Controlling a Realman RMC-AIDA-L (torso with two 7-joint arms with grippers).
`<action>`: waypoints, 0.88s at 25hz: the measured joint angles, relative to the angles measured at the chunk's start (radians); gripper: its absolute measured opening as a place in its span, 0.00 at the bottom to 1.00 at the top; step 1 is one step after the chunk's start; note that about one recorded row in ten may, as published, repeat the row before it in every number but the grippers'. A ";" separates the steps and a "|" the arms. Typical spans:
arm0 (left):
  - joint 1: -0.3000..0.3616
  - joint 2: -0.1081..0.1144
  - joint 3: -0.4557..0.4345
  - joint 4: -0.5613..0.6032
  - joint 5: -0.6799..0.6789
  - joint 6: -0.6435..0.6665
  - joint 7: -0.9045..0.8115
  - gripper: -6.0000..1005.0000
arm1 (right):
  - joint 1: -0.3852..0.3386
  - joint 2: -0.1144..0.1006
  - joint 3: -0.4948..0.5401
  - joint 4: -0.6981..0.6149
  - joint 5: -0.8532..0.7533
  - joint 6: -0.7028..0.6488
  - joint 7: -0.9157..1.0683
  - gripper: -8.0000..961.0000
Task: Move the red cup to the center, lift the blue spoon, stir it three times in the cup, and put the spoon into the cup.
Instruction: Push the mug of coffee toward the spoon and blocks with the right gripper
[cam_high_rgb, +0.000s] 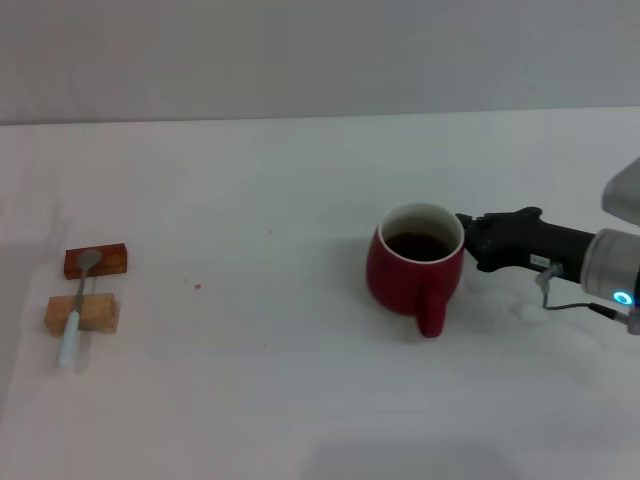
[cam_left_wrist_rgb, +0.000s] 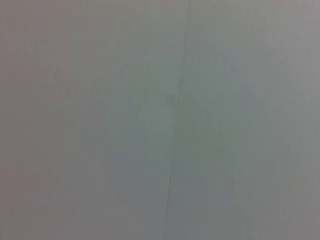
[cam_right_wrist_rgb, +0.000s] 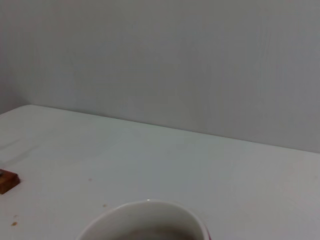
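Soft, even light is falling from above; no glare is showing. The red cup (cam_high_rgb: 415, 268) is casting only a faint shadow on the white table (cam_high_rgb: 260, 380). The left wrist view is showing only a featureless grey blur.

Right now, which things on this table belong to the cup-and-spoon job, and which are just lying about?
Part of the job:
- red cup, right gripper at its rim
- blue spoon, lying across the two blocks

Just propping up the spoon:
- dark reddish-brown wooden block
- pale wooden block
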 joint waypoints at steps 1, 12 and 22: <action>-0.001 0.000 0.000 0.002 0.000 -0.003 0.000 0.79 | 0.004 0.002 -0.004 0.000 0.000 0.003 0.000 0.01; -0.006 0.001 0.000 0.021 -0.002 -0.043 0.000 0.79 | 0.078 0.010 -0.021 0.052 0.000 0.053 -0.006 0.01; -0.008 0.001 0.000 0.023 0.001 -0.047 0.000 0.79 | 0.126 0.012 -0.045 0.083 -0.001 0.051 -0.007 0.01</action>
